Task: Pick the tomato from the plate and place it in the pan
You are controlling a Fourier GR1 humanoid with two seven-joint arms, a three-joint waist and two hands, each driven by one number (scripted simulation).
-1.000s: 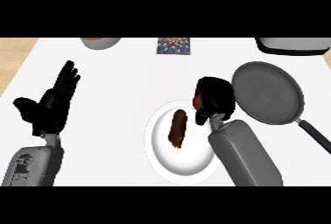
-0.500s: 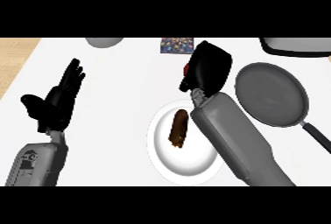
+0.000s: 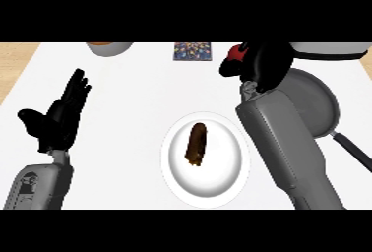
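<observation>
Moved: Over the last second the right hand (image 3: 265, 63) has risen from the plate (image 3: 218, 189) and swung up the bench (image 3: 131, 83) toward its far edge, carrying the tomato (image 3: 234, 51) with it. The left hand (image 3: 58, 118) has hardly shifted.
Right hand: Black fingers curled round the tomato. Only a patch of red shows at the hand's left side.
Tomato: Off the plate and held in the air, past the plate's far rim and just beside the far-left edge of the pan (image 3: 321, 101). From here it does not look to be over the pan's floor yet.
Pan: Grey and round, at the right of the bench. The right forearm hides much of it, and its dark handle (image 3: 356, 153) runs toward the lower right. Nothing can be seen inside the part that shows.
Plate: White, in the middle of the bench, now bearing only a brown, sausage-shaped piece of food (image 3: 196, 144) lying lengthwise.
Left hand: Open, fingers straight and pointing up the bench, resting at the left and well apart from the plate.
Done: The pick appears complete, with the tomato lifted clear.
Left: By my reading, the tomato has yet to be carried sideways over the pan, lowered and released.
</observation>
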